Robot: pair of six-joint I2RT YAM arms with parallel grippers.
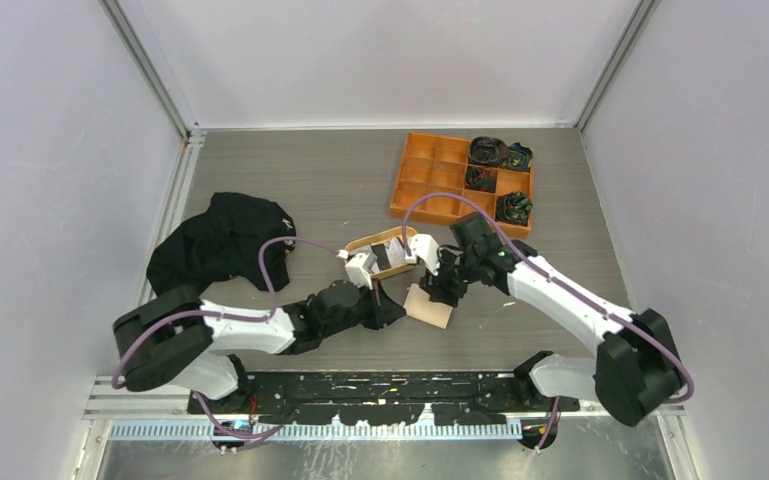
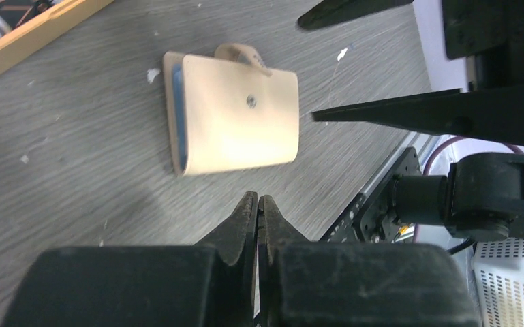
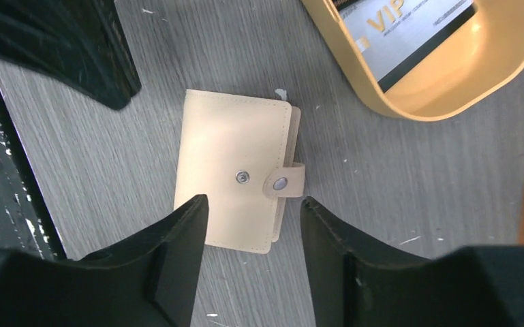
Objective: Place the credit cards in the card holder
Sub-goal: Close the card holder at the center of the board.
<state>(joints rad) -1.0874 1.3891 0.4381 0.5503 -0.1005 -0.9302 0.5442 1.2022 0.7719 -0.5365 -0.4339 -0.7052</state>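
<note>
Beige leather-like card holder (image 3: 235, 157), folded flat on grey table (image 3: 381, 191), tab unfastened, blue card (image 2: 178, 116) edge showing inside. Right gripper (image 3: 253, 203) above it, jaws apart, empty. Left gripper (image 2: 257, 204) beside, closed, empty. Tan tray (image 3: 450, 102) near.

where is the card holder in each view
top external: card holder lies mid-picture, just below the oval tray.
left wrist: card holder sits upper middle, beyond the shut left pincer.
right wrist: card holder sits at centre, beyond the open right pincer.
shared landmark: the oval tray, top right in the right wrist view; the left wrist view shows its edge at top left.
</note>
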